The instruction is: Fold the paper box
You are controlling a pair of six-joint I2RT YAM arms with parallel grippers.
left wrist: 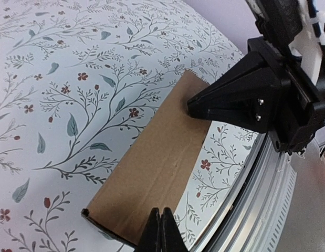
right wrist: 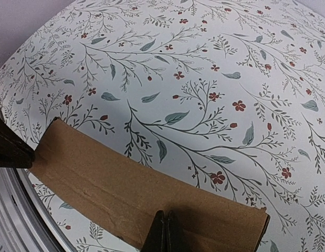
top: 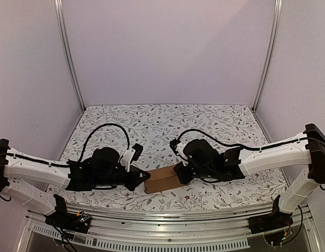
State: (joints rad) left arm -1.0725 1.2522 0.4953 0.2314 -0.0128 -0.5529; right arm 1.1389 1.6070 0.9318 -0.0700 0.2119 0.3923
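Top external view: the small brown corrugated cardboard box (top: 161, 180) is touched at both ends, near the front edge of the floral worktop (top: 162, 123), by the left hand (top: 145, 178) and right hand (top: 178, 174), both closed on nothing, so it could be crushed or pushed off by uneven pressure.

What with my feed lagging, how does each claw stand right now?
Left claw: closed, tips at one end of the paper box.
Right claw: closed, tips at its other end.
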